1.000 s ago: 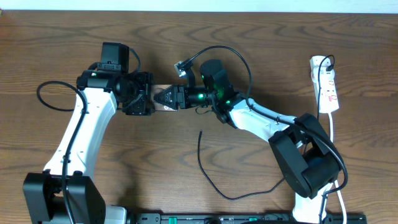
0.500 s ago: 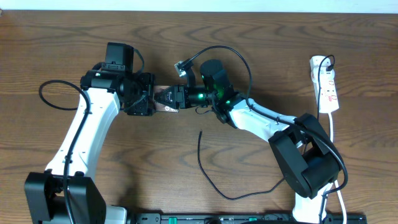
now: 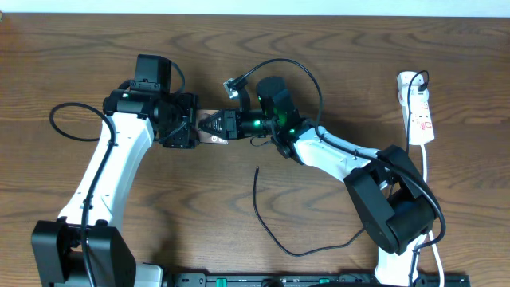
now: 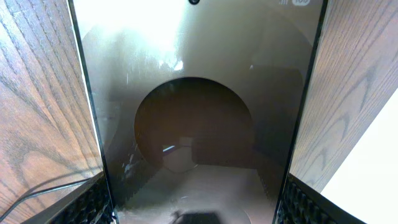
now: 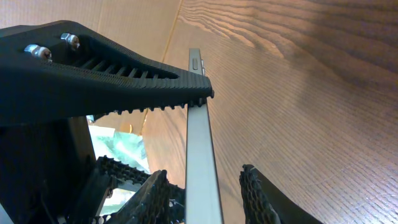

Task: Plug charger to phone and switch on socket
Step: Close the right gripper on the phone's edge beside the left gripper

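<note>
Phone (image 3: 209, 127) held up long axis left-right between 2 grippers above mid-table, left gripper (image 3: 185, 127) holding it by its long edges, right gripper (image 3: 217, 126) narrowing around its edge, charger (image 3: 267, 219) nearer right arm.

A dark brown wood-grain tabletop (image 3: 335, 72) carries everything but the phone. The white socket (image 3: 419, 110) lies near its right edge, toward the far right corner, its white cord (image 3: 425, 167) trailing toward the near edge. The thin black charger (image 3: 267, 219) curls across the near middle, and the phone (image 3: 209, 127) is held above the middle.
</note>
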You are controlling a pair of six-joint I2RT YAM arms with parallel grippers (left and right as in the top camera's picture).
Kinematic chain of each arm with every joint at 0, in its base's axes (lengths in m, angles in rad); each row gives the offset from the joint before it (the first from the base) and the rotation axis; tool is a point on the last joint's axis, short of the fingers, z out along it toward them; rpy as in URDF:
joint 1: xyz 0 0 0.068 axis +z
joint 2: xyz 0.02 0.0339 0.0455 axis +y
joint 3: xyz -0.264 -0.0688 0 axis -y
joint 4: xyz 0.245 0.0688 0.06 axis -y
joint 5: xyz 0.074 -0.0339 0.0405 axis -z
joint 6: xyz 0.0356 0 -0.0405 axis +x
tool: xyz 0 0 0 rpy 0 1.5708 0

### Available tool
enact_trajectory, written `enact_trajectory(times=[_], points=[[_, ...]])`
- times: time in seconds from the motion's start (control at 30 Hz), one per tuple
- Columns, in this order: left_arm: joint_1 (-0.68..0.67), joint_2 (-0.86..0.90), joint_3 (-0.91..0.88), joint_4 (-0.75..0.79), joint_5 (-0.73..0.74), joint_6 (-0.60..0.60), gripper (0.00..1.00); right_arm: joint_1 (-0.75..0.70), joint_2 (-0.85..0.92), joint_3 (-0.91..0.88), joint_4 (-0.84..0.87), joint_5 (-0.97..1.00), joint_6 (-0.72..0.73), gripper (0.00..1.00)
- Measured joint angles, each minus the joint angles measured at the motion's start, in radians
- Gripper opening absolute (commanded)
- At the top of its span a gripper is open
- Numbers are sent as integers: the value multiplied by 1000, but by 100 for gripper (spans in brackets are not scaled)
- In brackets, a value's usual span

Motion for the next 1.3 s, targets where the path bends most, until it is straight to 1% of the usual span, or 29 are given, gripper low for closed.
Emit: enact_trajectory(times=[0.37, 0.73, 0.9, 1.07, 1.3], points=[[0, 0, 0, 0, 0, 0, 7, 0, 0, 0, 0, 0, -1, 29], [0, 0, 0, 0, 0, 0, 7, 0, 0, 0, 0, -1, -1, 28], [0, 0, 0, 0, 0, 0, 7, 0, 0, 0, 0, -1, -1, 21], [0, 0, 0, 0, 0, 0, 7, 0, 0, 0, 0, -1, -2, 19], [0, 0, 0, 0, 0, 0, 7, 0, 0, 0, 0, -2, -3, 14]])
